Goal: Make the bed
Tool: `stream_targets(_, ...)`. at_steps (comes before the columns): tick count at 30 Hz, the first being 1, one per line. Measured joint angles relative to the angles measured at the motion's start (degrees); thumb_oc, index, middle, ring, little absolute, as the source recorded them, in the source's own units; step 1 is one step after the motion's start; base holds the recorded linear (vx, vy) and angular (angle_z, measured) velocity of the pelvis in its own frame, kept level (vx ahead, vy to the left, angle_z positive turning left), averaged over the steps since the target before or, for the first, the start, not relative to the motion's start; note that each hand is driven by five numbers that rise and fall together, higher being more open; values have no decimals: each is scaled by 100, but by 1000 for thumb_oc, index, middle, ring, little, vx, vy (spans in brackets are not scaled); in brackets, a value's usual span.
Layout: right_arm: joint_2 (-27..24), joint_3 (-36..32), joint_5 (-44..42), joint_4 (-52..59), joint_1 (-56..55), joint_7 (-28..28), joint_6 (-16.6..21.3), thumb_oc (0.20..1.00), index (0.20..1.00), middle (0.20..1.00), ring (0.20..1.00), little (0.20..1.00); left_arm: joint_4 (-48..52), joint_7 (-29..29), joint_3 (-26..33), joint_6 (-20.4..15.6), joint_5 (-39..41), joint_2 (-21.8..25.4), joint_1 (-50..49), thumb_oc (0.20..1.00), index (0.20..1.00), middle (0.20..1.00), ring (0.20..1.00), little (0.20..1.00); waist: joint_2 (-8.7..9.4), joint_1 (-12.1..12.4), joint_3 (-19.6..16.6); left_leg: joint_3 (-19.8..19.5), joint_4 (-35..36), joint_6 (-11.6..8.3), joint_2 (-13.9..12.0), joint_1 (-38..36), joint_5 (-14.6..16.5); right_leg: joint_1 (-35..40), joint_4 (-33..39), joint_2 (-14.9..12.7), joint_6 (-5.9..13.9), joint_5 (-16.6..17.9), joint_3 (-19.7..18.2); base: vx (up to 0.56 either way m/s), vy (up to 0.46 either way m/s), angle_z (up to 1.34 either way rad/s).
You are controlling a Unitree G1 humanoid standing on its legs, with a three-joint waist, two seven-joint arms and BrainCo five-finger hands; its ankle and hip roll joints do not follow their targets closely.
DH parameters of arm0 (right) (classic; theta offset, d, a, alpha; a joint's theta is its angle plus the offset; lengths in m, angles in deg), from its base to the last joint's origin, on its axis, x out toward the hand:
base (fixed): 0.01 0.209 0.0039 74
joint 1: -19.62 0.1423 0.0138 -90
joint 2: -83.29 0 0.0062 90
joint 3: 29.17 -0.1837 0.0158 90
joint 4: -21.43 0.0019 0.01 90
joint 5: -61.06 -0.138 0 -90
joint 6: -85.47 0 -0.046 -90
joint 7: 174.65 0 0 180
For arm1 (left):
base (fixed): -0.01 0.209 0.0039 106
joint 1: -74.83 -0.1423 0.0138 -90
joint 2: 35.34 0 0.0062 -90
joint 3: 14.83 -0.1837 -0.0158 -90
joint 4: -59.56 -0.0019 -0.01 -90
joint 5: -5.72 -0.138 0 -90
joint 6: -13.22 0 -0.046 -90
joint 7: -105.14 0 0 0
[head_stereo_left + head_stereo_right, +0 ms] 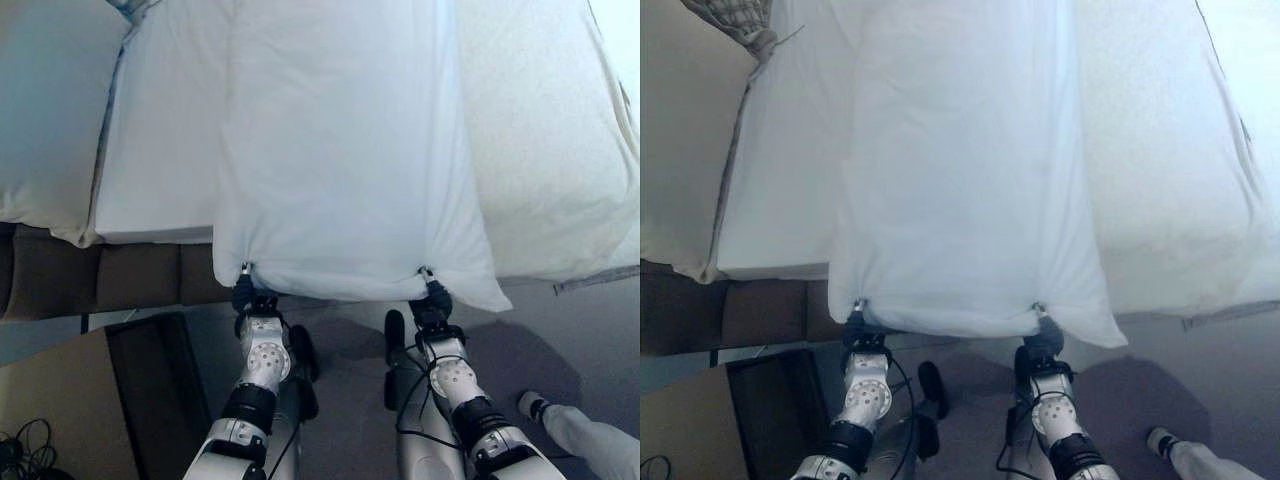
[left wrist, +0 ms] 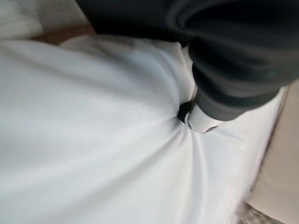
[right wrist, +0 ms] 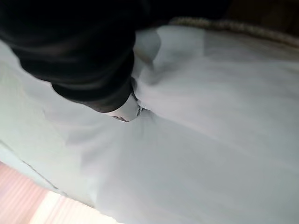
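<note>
Both hands are pinching the near edge of the white duvet (image 1: 340, 160), left hand (image 1: 244, 292) and right hand (image 1: 430, 296) each clamped on cloth. It lies lengthwise across the bed (image 1: 540, 140). I'd lift evenly, keeping the grips level

Cardboard box (image 1: 55, 405) (person's shoe (image 1: 532, 404) opposite)

Head eyes look down on the duvet (image 1: 340, 150) — wrist views sit close against it.
</note>
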State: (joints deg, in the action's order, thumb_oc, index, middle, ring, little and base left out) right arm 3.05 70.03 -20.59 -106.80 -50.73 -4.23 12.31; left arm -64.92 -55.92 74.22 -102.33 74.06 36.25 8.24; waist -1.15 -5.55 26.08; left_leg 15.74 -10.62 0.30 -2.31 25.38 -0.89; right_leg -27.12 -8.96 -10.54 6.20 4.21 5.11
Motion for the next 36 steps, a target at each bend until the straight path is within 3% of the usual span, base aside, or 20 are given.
stream_targets(2, 28, -188, 147, -766, 201, -50, -42, 200, 200, 200, 200, 200, -993, -191, 27, 52, -10, 11, 316, 200, 200, 200, 200, 200, 2, -4, 9, -17, 130, -37, -32, -118, -48, 108, 40, 45, -27, -18, 46, 5, -67, 7)
stream_targets(5, 20, -305, 356, -1270, 341, -17, -73, 200, 200, 200, 200, 200, -1596, -274, 70, 200, -159, 39, 472, 200, 200, 200, 200, 200, 1, -12, 7, -20, 267, -80, -39, -219, -80, 186, 115, 74, -47, -31, 68, 6, -59, 0)
stream_targets(7, 47, -302, 574, -1781, 614, 165, -102, 200, 200, 200, 200, 200, -2305, -249, 453, 311, -256, 7, 849, 200, 200, 200, 200, 200, 3, -41, 4, -23, 312, -89, -52, -287, -91, 230, 120, 87, -56, -46, 68, -7, -72, -2)
stream_targets(14, 67, -376, 966, -2086, 763, 334, -244, 200, 200, 200, 200, 200, -2580, -253, 558, 593, -450, 148, 952, 200, 200, 200, 200, 200, 1, -51, -4, -33, 334, -109, -82, -311, -100, 259, 118, 126, -83, -85, 105, 11, -20, 1)
stream_targets(15, 56, -384, 1001, -2104, 783, 358, -272, 272, 272, 272, 272, 272, -2593, -254, 559, 667, -448, 170, 954, 200, 200, 200, 200, 200, -1, -60, -8, -34, 335, -109, -82, -311, -100, 259, 118, 126, -83, -86, 104, 0, 0, 0)
stream_targets(16, 38, -385, 1030, -2142, 800, 359, -317, 476, 476, 476, 476, 476, -2599, -254, 559, 707, -447, 173, 961, 200, 200, 200, 200, 200, -3, -60, -14, -34, 336, -112, -82, -312, -102, 260, 118, 126, -83, -86, 105, 0, 0, 0)
stream_targets(17, 13, -384, 1060, -2220, 805, 388, -392, 1000, 1000, 1000, 1000, 1000, -2618, -252, 561, 754, -438, 190, 962, 564, 564, 564, 564, 564, -3, -57, -42, -36, 337, -115, -81, -312, -104, 262, 118, 127, -83, -86, 110, 0, 0, 0)
stream_targets(18, 5, -377, 1077, -2299, 805, 416, -432, 1000, 1000, 1000, 1000, 1000, -2665, -235, 564, 770, -424, 203, 974, 878, 878, 878, 878, 878, -3, -63, -65, -39, 339, -115, -81, -311, -105, 263, 118, 127, -83, -86, 116, 0, 0, 0)
stream_targets(19, -5, -377, 1092, -2468, 790, 458, -504, 1000, 1000, 1000, 1000, 1000, -2776, -198, 581, 804, -395, 230, 981, 1000, 1000, 1000, 1000, 1000, 1, -67, -97, -39, 340, -116, -80, -311, -105, 262, 118, 127, -83, -86, 117, 0, 0, 0)
stream_targets(30, -97, -376, 1121, -2997, -7, 637, -707, 1000, 1000, 1000, 1000, 1000, -2976, -39, 614, 879, -115, 148, 410, 1000, 1000, 1000, 1000, 1000, -5, -88, -122, -167, 524, -135, -58, -317, -288, 258, 122, 137, -101, -75, 187, 5, -17, 4)
stream_targets(36, -9, -233, 935, -2775, -254, 431, -710, 1000, 1000, 1000, 1000, 1000, -2607, -260, -147, 832, -118, -85, -154, 1000, 1000, 1000, 1000, 1000, -3, -74, -278, -185, 727, -147, -55, -308, -449, 170, 104, 155, -99, -76, 221, -1, -11, 2)
